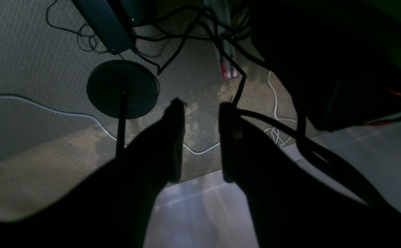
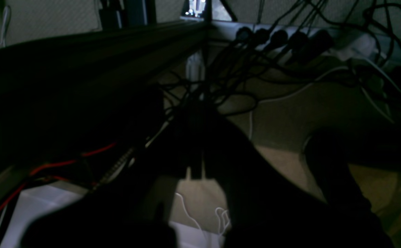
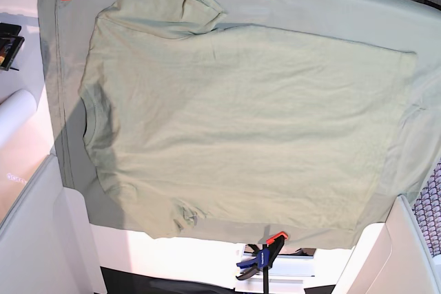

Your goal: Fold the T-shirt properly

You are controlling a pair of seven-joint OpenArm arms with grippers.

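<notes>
Base view: T-shirt point(image 3: 241, 122) flat on tablecloth point(image 3: 331, 5)

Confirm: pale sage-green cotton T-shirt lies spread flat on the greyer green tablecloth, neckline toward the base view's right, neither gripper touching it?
Wrong on one point. The base view shows the pale sage-green cotton T-shirt with its ribbed neckline toward that view's left; the hem is at the right. The rest holds: it lies spread flat on the greyer green tablecloth, and no gripper appears near it.
</notes>
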